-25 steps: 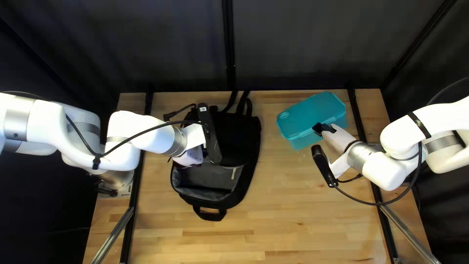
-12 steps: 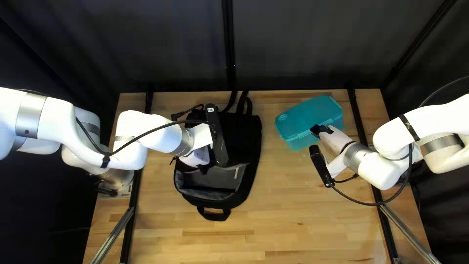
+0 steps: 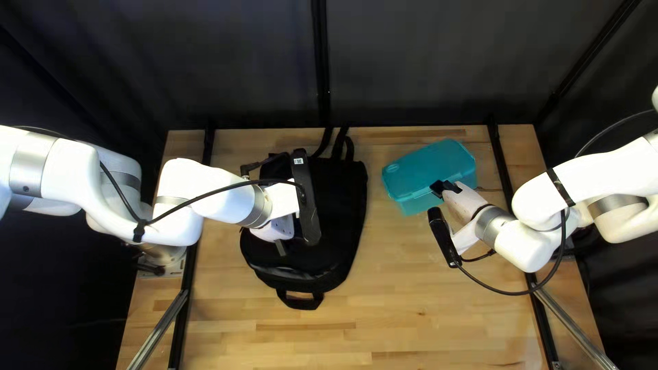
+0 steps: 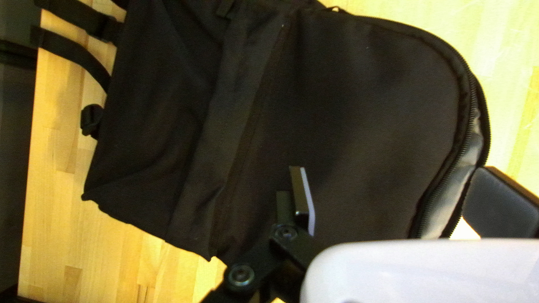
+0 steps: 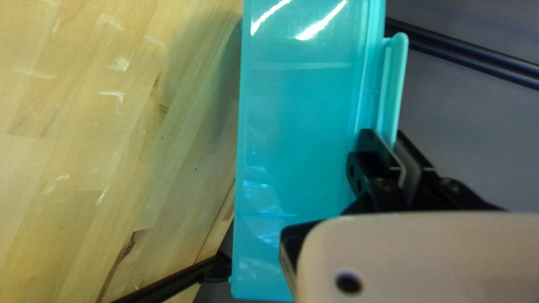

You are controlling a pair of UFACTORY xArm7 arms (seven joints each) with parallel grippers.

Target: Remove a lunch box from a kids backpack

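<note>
Clenching the lunch box [image 5: 297, 112] by its side latch [image 5: 396, 78] with the right gripper [image 5: 387, 137] — probably for a slim handhold, well apart from the bag [image 3: 343, 205]. Released, left gripper [image 4: 384, 182] over the flap [image 4: 370, 112] — perhaps to leave cloth slack.

Pale wooden table [image 3: 425, 301] with black backpack [image 3: 343, 205] directly on it.

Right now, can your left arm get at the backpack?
Probably yes: my left gripper is over the backpack, nothing visible between them, and my right gripper is off holding the lunch box.
</note>
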